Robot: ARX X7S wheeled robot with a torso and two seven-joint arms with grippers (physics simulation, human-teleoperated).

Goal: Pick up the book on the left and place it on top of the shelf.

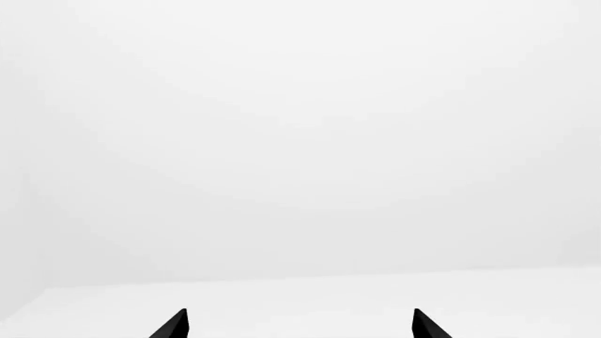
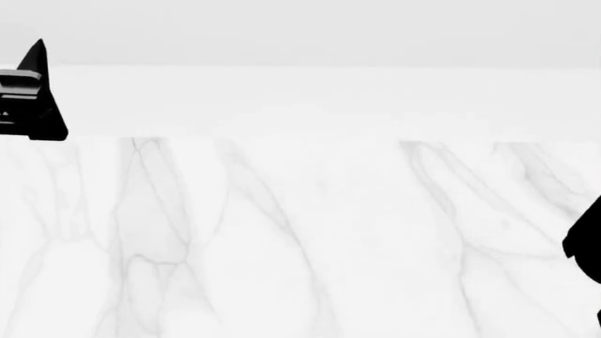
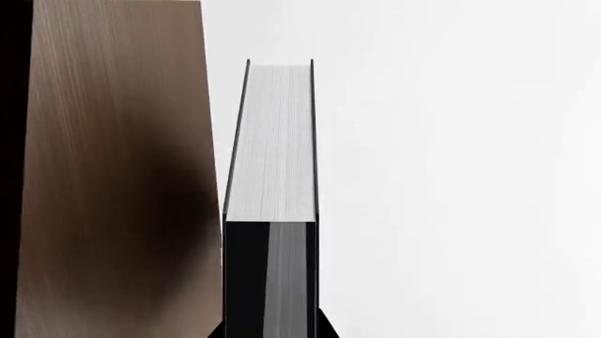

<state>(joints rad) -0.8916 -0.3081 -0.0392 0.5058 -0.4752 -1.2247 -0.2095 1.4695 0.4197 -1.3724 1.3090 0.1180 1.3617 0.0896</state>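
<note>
In the right wrist view the black hardcover book (image 3: 270,141) with its white page edge sits between the two fingertips of my right gripper (image 3: 270,328), which is shut on it. The dark brown wooden shelf (image 3: 112,176) stands close beside the book, with a narrow gap between them. My left gripper (image 1: 300,325) is open and empty, facing a plain white background. In the head view the left gripper (image 2: 28,98) shows at the far left edge and part of the right arm (image 2: 587,239) at the right edge. The book and shelf are out of the head view.
A white marble tabletop (image 2: 300,232) with grey veins fills the lower part of the head view, and its far edge runs across at about a third of the way down. A plain white wall lies beyond it.
</note>
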